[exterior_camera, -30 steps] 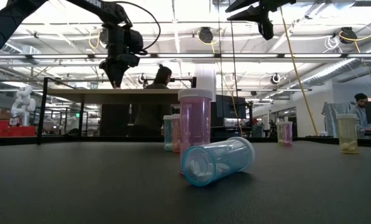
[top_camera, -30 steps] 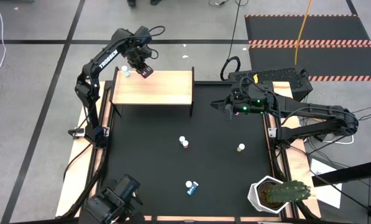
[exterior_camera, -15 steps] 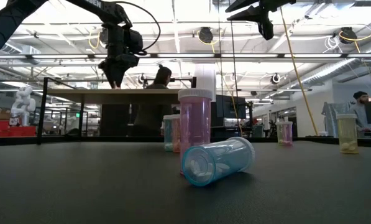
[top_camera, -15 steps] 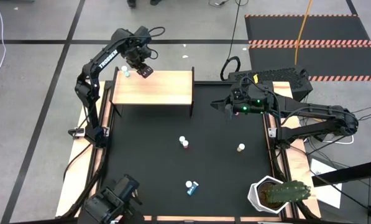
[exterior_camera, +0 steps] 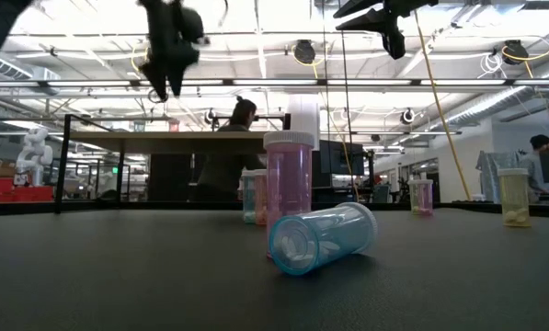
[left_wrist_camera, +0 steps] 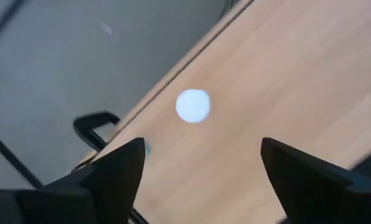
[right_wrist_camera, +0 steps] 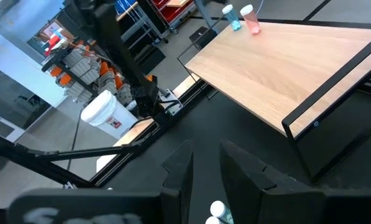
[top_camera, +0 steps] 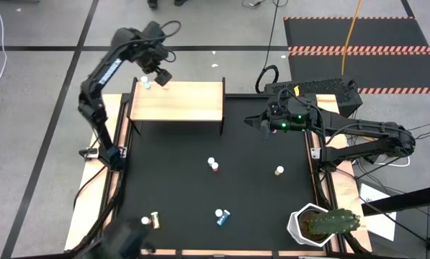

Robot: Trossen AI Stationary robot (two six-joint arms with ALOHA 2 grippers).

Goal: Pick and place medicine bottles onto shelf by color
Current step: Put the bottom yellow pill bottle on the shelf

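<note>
Holding the left tool (top_camera: 159,72) over the far left corner of the shelf (top_camera: 189,106) with fingers spread wide and pinching nothing. Looking straight down past those fingers at a white cap (left_wrist_camera: 192,105) standing on the wood near the edge. Seeing, from the right wrist, a blue bottle (right_wrist_camera: 233,17) and a pink bottle (right_wrist_camera: 251,18) upright and close together at that same corner. Judging the release as done, so now clearing straight up before swinging sideways, keeping both fingers well off the caps and not tipping either bottle over the edge. Parking the right tool (top_camera: 265,122) above the tabletop (top_camera: 171,173) beside the shelf's right end, fingers drawn close with a slim gap and pinching nothing. Leaving more work down on the tabletop: a pair near mid-mat (top_camera: 213,165), a tan bottle (top_camera: 279,170) to the right, a toppled blue one (top_camera: 222,215) toward the front. Matching the next bottle's colour to its group before choosing a spot on the shelf.
</note>
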